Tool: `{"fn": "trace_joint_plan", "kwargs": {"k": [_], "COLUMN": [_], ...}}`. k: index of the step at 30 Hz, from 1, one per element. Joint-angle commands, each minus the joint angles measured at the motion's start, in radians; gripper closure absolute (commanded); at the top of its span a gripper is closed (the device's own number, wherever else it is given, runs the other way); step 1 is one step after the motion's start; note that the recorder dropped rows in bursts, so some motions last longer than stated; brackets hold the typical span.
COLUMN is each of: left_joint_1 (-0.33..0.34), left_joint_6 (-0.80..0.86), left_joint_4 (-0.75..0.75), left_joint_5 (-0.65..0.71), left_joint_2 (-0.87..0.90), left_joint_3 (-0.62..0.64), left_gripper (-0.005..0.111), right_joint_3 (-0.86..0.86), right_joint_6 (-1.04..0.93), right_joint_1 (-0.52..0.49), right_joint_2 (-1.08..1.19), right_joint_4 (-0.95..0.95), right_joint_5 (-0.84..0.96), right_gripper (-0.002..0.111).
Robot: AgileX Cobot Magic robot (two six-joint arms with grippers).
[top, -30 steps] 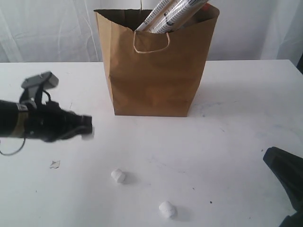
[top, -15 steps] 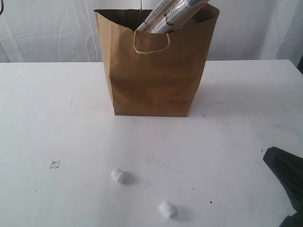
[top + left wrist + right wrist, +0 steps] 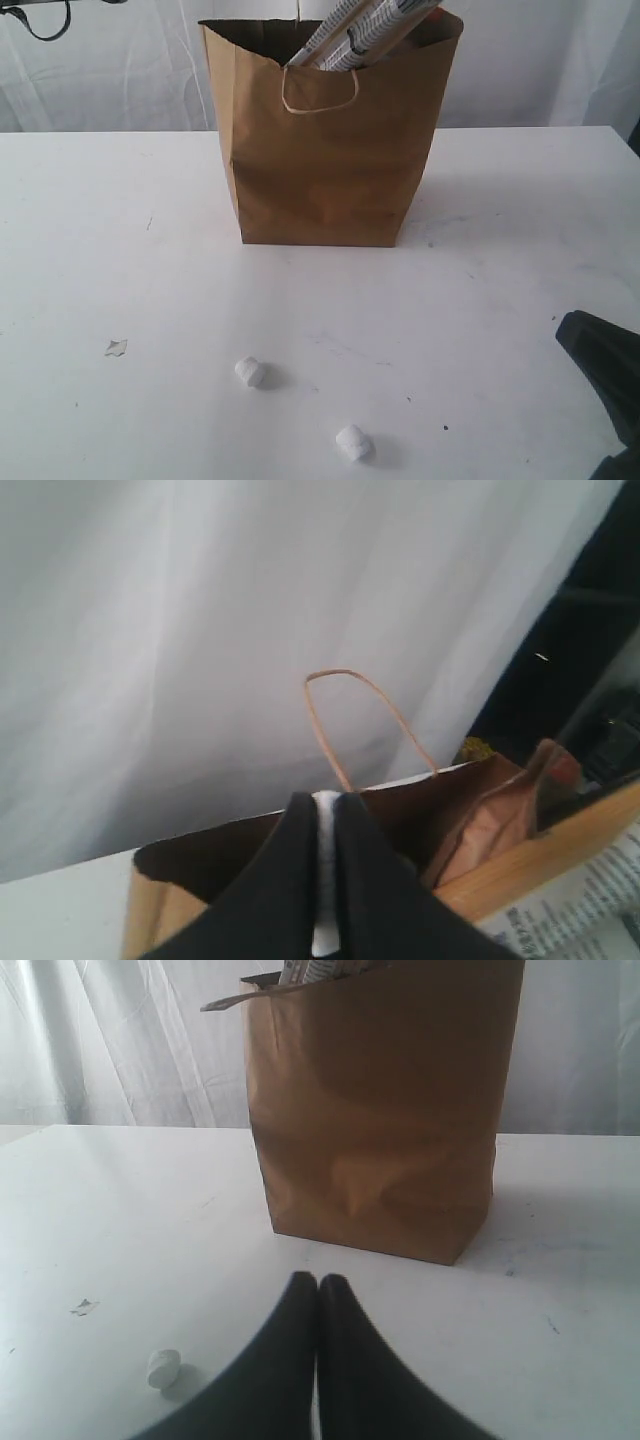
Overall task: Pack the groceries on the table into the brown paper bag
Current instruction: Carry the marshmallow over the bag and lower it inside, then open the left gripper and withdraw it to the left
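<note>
Well, you had most of the packing behind you, judging by how things lay. The paper bag (image 3: 330,150) stood upright at the far middle of the table (image 3: 520,200), and the noodle packs (image 3: 365,30) leaned out of its open top toward the right. Seen from the left wrist, a brown pouch (image 3: 490,820) showed crumpled inside it too. I saw no jars, can or carton out on the tabletop. Whether they sat deeper in the bag, the pictures did not show.

Your left gripper (image 3: 325,810) hung above the bag's open mouth, its fingers pinching a small white piece (image 3: 325,900) that I took for a marshmallow. That one looked ready to go in. Your right gripper (image 3: 318,1282) sat low at the near right of the table, fingers pressed together and holding nothing.

As far as I could tell, what was left for you was two loose sweets on the near part of the table. The left marshmallow (image 3: 250,372) lay a little left of centre, and the right marshmallow (image 3: 353,443) lay nearer and to its right. Both were well apart from the bag. A small flat scrap (image 3: 116,347) lay farther left; I could not tell what it was.

The bag looked like plain brown paper, softly creased on its near face, with a pale cord handle (image 3: 320,109) hanging against that side and its mouth gaping wide.
</note>
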Motion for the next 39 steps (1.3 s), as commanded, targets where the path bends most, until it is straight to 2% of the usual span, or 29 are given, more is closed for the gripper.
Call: {"fn": "trace_joint_plan", "kwargs": {"k": [1,9,13,15,19,22,24,26,29,30,35,39], "left_joint_1": [0.001,0.001,0.001,-0.001,-0.059,-0.1,-0.11,-0.11,-0.11,-0.115,-0.131,-0.135], "left_joint_6": [0.127,0.288,0.368,0.433,0.541,0.551,0.573,0.577,0.524,0.514,0.512,0.491], "left_joint_4": [-0.082,-0.128,-0.22,-0.309,-0.342,-0.345,-0.337,-0.327,-0.279,-0.279,-0.267,-0.263], "left_joint_5": [-0.093,-0.209,-0.23,-0.283,-0.253,-0.163,-0.157,-0.083,-0.038,-0.052,-0.108,-0.063], "left_joint_2": [0.009,0.043,0.081,0.122,0.168,0.207,0.223,0.223,0.223,0.221,0.22,0.208], "left_joint_3": [-0.009,-0.009,-0.009,-0.009,-0.015,-0.056,-0.085,-0.096,-0.103,-0.103,-0.103,-0.103], "left_gripper": [0.104,0.104,0.104,0.104,0.104,0.104,0.104,0.093,0.054,0.049,0.048,0.049], "right_joint_3": [0.006,0.006,0.006,0.006,0.006,0.006,0.006,0.006,0.006,0.006,0.006,0.006], "right_joint_6": [0.002,0.002,0.002,0.002,0.002,0.002,0.002,0.002,0.002,0.002,0.002,0.002], "right_joint_1": [-0.005,-0.005,-0.005,-0.005,-0.005,-0.005,-0.005,-0.005,-0.005,-0.005,-0.005,-0.005], "right_joint_2": [-0.007,-0.007,-0.007,-0.007,-0.007,-0.007,-0.007,-0.007,-0.007,-0.007,-0.007,-0.007], "right_joint_4": [0.0,0.0,0.0,0.0,0.0,0.0,0.0,0.0,0.0,0.0,0.0,0.0], "right_joint_5": [-0.004,-0.004,-0.004,-0.004,-0.004,-0.004,-0.004,-0.004,-0.004,-0.004,-0.004,-0.004], "right_gripper": [0.108,0.108,0.108,0.108,0.108,0.108,0.108,0.108,0.108,0.108,0.108,0.108]}}
